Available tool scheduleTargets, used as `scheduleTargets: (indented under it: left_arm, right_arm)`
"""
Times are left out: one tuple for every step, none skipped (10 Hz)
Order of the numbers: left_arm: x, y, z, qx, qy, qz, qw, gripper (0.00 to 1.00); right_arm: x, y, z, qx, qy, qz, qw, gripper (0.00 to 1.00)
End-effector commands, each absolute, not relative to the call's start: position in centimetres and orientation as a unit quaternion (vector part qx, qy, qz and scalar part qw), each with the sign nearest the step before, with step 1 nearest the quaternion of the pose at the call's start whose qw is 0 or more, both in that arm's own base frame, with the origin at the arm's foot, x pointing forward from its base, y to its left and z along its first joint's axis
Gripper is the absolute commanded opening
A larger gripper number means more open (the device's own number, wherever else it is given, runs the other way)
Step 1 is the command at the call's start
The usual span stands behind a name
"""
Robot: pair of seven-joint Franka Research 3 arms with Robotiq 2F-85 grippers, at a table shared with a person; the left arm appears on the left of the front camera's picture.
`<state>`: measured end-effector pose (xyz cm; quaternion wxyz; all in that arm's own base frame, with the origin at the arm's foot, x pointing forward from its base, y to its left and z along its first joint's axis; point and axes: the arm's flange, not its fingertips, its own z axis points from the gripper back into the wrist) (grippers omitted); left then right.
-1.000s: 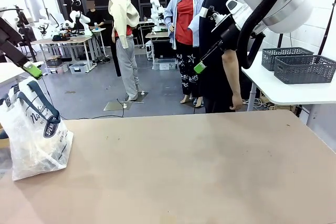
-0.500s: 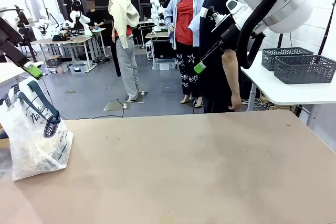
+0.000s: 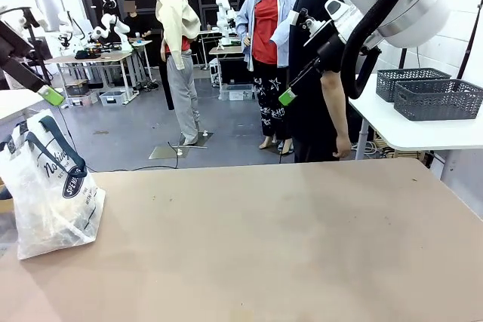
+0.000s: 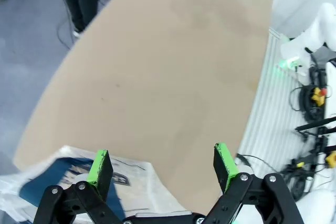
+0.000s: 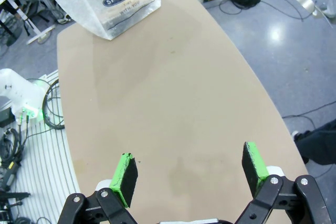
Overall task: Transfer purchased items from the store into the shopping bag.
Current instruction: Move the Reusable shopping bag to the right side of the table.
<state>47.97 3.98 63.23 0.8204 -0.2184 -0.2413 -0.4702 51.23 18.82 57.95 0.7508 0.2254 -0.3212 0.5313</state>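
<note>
while the shopping bag [image 3: 51, 190] stays put, left gripper [image 4: 163, 162] – open – edged upward.

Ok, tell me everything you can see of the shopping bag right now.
The shopping bag is translucent whitish crinkled plastic with dark navy strap handles and a round dark logo bearing white script. It stands slumped at the table's left edge, resting on the tabletop, with the handles flopped over its front. Its contents cannot be made out. Nothing grips it.

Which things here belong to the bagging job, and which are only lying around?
Belongs to the job:
- shopping bag, standing at the table's left end
- left gripper, open
- right gripper, open

Just lying about:
- two grey baskets on the white side table
</note>
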Motion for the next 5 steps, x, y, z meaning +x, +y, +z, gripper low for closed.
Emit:
scheduleTargets:
  left_arm:
    - [47.44, 3.78, 61.52, -0.231, -0.299, -0.503, 0.777, 1.00]
    - [47.48, 3.69, 61.45, -0.229, -0.311, -0.511, 0.768, 1.00]
    - [47.49, 3.83, 61.38, -0.233, -0.303, -0.508, 0.771, 1.00]
    - [47.51, 4.09, 61.42, -0.253, -0.290, -0.504, 0.773, 1.00]
    - [48.08, 3.85, 62.06, -0.221, -0.296, -0.504, 0.781, 1.00]
  right_arm:
    - [51.24, 18.82, 57.97, 0.219, -0.318, 0.533, 0.753, 1.00]
    - [51.24, 18.82, 57.97, 0.219, -0.318, 0.533, 0.753, 1.00]
    - [51.24, 18.82, 57.97, 0.219, -0.318, 0.533, 0.753, 1.00]
    - [51.24, 18.82, 57.97, 0.219, -0.318, 0.533, 0.753, 1.00]
    - [51.24, 18.82, 57.97, 0.219, -0.318, 0.533, 0.753, 1.00]
